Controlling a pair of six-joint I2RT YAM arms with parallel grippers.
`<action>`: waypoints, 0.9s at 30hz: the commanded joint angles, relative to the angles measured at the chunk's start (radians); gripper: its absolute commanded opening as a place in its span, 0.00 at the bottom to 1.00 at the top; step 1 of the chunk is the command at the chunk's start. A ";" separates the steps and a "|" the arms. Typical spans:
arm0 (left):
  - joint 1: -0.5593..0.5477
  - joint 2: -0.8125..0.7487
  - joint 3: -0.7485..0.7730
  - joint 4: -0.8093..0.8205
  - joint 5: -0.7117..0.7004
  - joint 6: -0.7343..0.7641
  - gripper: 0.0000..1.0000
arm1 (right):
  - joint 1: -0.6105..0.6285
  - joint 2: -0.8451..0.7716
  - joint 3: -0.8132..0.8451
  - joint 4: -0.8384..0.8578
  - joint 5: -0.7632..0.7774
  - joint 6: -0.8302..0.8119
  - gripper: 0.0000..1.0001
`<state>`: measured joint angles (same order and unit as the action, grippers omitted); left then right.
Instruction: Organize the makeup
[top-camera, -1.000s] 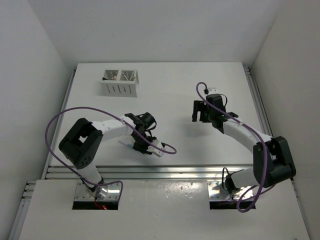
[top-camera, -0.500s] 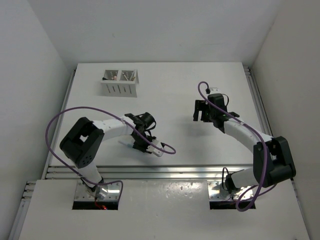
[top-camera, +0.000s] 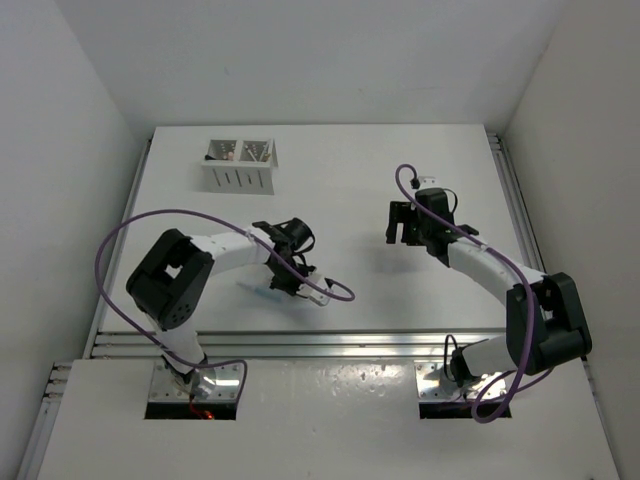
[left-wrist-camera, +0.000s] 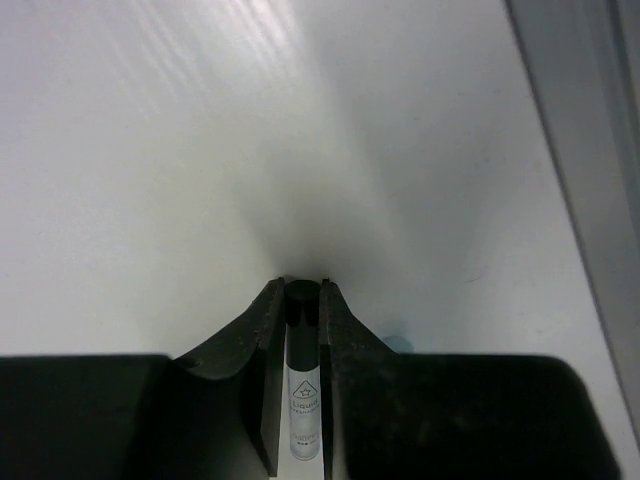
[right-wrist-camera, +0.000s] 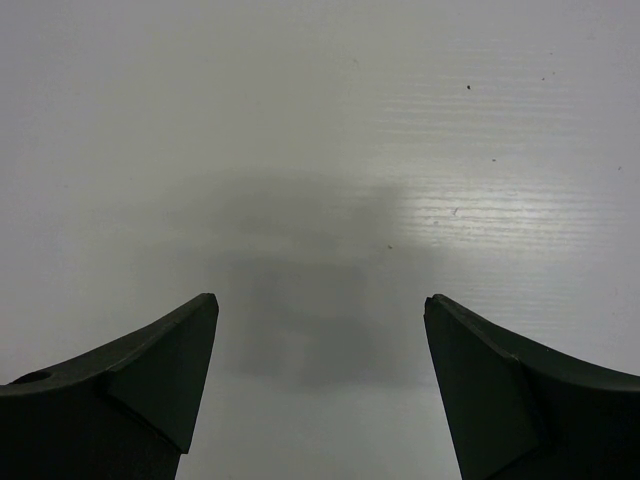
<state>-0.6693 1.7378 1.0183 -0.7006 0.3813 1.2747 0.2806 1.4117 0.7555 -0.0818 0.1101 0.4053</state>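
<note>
Risk: the makeup tube (left-wrist-camera: 303, 395) is held only by its slim sides. It could slip or pivot on the way to the slotted box (top-camera: 240, 178), or catch the rim.
Look: clear barrel, black cap, faint "Liquid" print.
Left fingers (left-wrist-camera: 262, 335): clamped on the tube, low at the desk (top-camera: 350, 180), well nearer than the box.
Right fingers (right-wrist-camera: 165, 360): apart, empty, far to the box's right.

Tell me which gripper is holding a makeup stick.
The left gripper: it clamps a clear, black-capped makeup stick, while the right gripper hangs open, empty, over the table.
</note>
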 joint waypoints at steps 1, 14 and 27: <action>0.028 0.031 0.051 0.050 -0.004 0.029 0.02 | -0.006 -0.011 -0.004 0.037 -0.007 -0.008 0.85; 0.310 0.081 0.491 0.059 0.302 -0.528 0.00 | -0.009 0.001 0.024 0.056 -0.020 -0.003 0.85; 0.792 0.195 0.689 0.898 0.553 -1.385 0.00 | 0.025 0.130 0.160 0.062 -0.053 -0.011 0.85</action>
<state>0.1379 1.8851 1.6806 -0.1028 0.8772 0.1204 0.2878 1.5146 0.8528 -0.0536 0.0711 0.4004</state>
